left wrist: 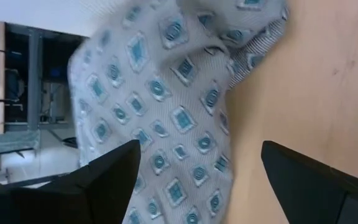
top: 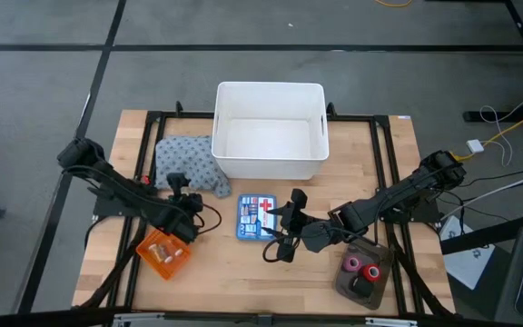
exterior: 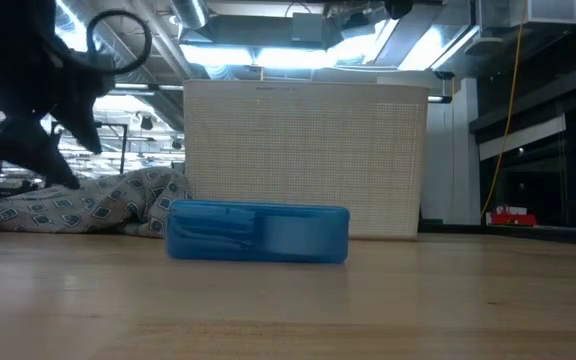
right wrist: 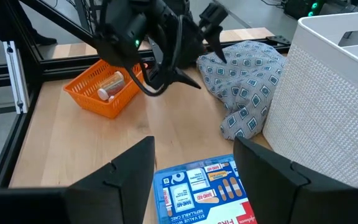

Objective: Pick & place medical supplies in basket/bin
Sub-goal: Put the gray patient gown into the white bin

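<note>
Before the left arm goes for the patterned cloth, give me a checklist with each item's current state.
1. Left gripper open: ok, fingers spread.
2. Patterned cloth within view of left wrist camera: ok, straight ahead.
3. Cloth free of the white bin: cannot tell, it lies against the bin's wall.
4. White bin has room: ok, nothing shows inside.
5. Right gripper out of the path: ok, open above the blue first-aid box.

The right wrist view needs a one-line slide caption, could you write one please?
Open right gripper above the blue first-aid box, facing the orange basket, patterned cloth and white bin.
</note>
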Controlling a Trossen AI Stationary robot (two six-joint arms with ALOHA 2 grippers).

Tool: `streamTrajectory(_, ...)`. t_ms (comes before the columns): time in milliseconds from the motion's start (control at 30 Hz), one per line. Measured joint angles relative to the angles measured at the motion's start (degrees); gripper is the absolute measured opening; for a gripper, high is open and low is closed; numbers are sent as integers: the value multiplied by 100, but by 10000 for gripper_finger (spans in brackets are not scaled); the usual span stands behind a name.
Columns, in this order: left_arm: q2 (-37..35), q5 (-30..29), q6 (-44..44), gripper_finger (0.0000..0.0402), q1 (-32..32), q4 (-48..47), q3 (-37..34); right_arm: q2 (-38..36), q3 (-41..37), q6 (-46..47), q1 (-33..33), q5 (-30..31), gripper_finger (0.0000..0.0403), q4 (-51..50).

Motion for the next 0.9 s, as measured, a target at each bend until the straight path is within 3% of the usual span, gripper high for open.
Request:
streamTrajectory(267,254,25,7,332,28,499,-404,0,0,2,0,0,220,-1)
streamTrajectory(533,278,-232,-581,332,124,561,-470,0,0,4,0,0,219,-2)
streamTrajectory(767,279,24,-645,332,395,1266,-1187,0,0,7,0,0,219,-1)
streamTrajectory(900,277,-366,-735,333,514,1540,-1458,0,0,4,-2,0,219,-1)
